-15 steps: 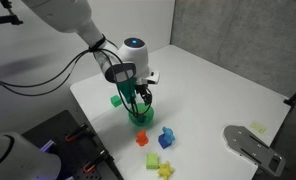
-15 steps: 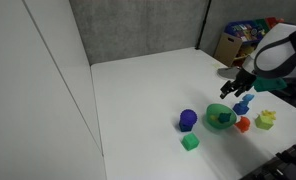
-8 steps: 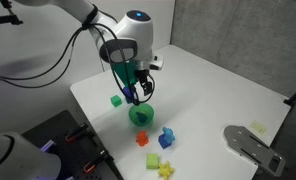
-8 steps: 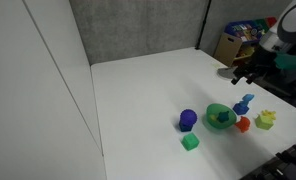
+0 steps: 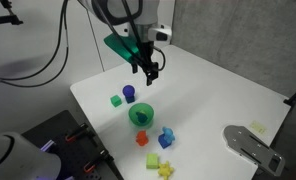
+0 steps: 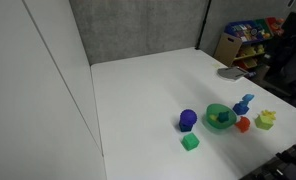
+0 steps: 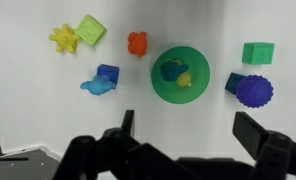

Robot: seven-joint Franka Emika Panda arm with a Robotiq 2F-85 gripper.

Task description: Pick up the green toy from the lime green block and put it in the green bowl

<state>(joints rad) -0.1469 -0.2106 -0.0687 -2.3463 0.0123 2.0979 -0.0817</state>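
Observation:
The green bowl (image 7: 180, 92) sits on the white table and shows in both exterior views (image 5: 141, 121) (image 6: 210, 111). The dark teal-green toy (image 7: 171, 70) lies inside it beside a small yellow piece (image 7: 186, 80). The lime green block (image 7: 90, 29) stands bare at the far left of the wrist view, next to the yellow star toy (image 7: 63, 38). My gripper (image 7: 188, 130) is open and empty, high above the bowl; in an exterior view it hangs above the table (image 5: 148, 68).
A blue toy (image 7: 103, 79) and an orange toy (image 7: 138, 43) lie left of the bowl. A brighter green cube (image 7: 257, 53) and a purple ball (image 7: 254, 91) lie to its right. A grey plate (image 5: 250, 145) sits on the table at its edge.
My gripper has lifted from the bowl and moved up and away, jaws open. The green toy stays in the bowl.

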